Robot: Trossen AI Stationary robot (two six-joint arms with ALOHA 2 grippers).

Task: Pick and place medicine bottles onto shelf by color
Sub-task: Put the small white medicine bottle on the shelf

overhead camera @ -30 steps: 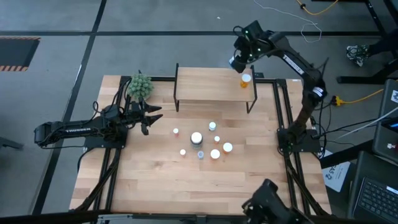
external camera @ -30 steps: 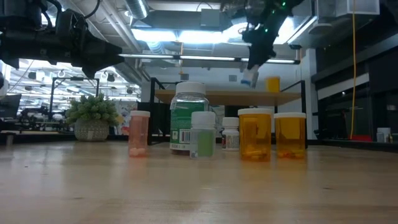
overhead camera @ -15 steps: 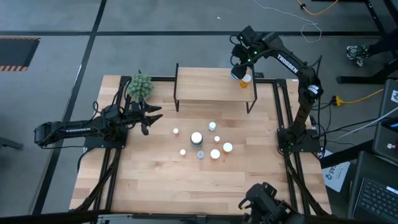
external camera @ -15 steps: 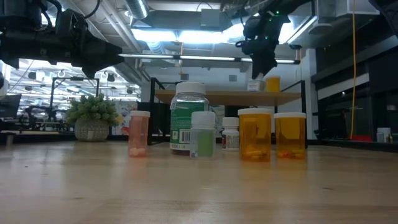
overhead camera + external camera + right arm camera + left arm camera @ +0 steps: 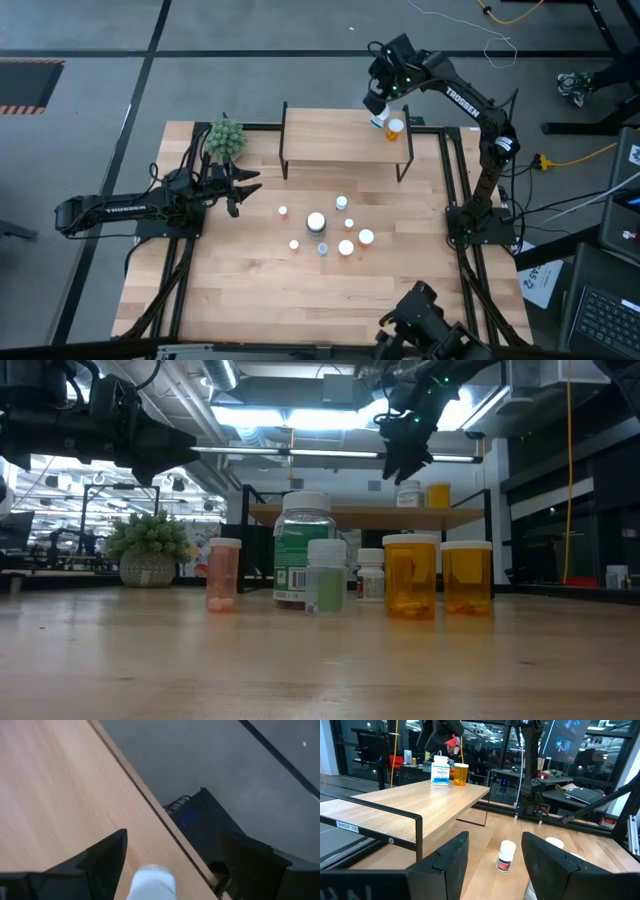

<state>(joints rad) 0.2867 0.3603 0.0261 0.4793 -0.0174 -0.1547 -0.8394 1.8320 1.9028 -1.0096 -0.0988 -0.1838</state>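
**Right gripper released above the shelf's right end; left arm idle**

While the left arm stays folded above the table's left edge, the right arm reaches from its base at the table's right edge up and over to the far right corner of the shelf [image 5: 340, 138]. Its upper link rises steeply, then the forearm bends toward the shelf, with the wrist tipped downward.

Right gripper [image 5: 377, 101]: hangs above the shelf's right end, fingers spread, nothing between them. In the right wrist view the two dark fingers stand wide apart, and the cap of a white bottle [image 5: 151, 881] shows below the gap, clear of both.

On the shelf: the white bottle [image 5: 380, 121] and an orange bottle [image 5: 395, 128] stand upright just beside each other at the right end, near the far edge. The left wrist view confirms the pair side by side, white bottle [image 5: 439, 769] with a blue label, orange bottle [image 5: 461, 774] next to it.

Left gripper [image 5: 245, 188]: points toward the table's middle, near the green plant ball [image 5: 226, 139] at the far left corner. Fingers parted, empty.

On the table [image 5: 250, 290]: the remaining bottles stand in a loose cluster near the centre, in front of the shelf. Low view gives a pink bottle [image 5: 224, 574], a large green bottle [image 5: 302, 550], a small pale green one [image 5: 326, 576], a small white one [image 5: 371, 575] and two orange ones [image 5: 411, 576], all upright.
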